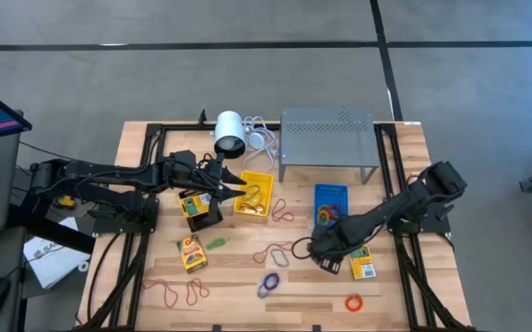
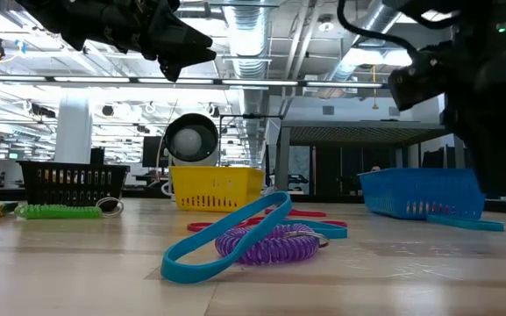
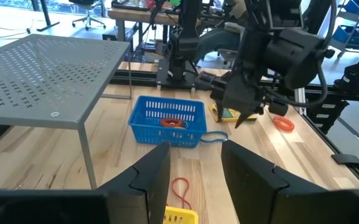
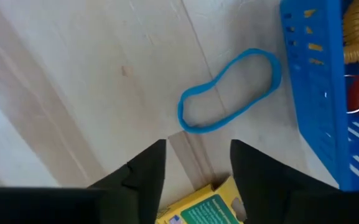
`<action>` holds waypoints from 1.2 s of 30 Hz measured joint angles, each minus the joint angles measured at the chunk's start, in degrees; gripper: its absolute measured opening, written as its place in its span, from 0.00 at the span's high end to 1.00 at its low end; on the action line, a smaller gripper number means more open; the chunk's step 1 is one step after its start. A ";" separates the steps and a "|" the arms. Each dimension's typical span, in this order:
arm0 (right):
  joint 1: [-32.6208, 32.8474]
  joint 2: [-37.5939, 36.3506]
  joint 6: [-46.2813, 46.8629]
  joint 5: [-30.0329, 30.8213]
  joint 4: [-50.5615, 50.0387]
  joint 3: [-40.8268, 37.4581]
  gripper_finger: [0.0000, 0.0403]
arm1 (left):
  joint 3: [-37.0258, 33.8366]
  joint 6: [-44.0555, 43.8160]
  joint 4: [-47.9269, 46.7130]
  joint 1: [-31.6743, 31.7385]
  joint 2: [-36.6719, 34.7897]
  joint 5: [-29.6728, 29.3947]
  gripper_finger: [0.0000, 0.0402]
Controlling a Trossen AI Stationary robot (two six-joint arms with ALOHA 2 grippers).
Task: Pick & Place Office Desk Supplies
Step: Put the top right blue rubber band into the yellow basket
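My right gripper (image 1: 326, 258) points down at the table near the blue bin (image 1: 330, 203), open, with nothing between its fingers. In its wrist view a blue rubber band (image 4: 229, 90) lies flat ahead of the fingers. The corner of a yellow-and-green packet (image 4: 207, 205) shows below the gap between them. Whether the fingers touch that packet, I cannot tell. My left gripper (image 1: 233, 184) hovers open over the yellow bin (image 1: 254, 195), beside the black bin (image 1: 199, 210). Another packet (image 1: 192, 252) lies flat at the left.
The grey perforated stand (image 1: 328, 134) and a white cylinder (image 1: 230, 132) are at the far edge. Loose bands lie along the near side: red (image 1: 169, 290), purple (image 1: 268, 283), orange (image 1: 353, 302). A packet (image 1: 362, 265) lies right of my right gripper.
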 joint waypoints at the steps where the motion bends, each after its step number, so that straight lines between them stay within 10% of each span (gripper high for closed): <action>1: -0.02 0.32 0.23 0.02 0.15 0.03 0.53 | 0.00 0.00 0.00 0.00 0.00 0.00 0.65; 36: -0.08 0.81 -1.60 2.20 8.44 -3.36 0.59 | 0.00 0.00 -0.20 0.00 0.00 0.00 0.65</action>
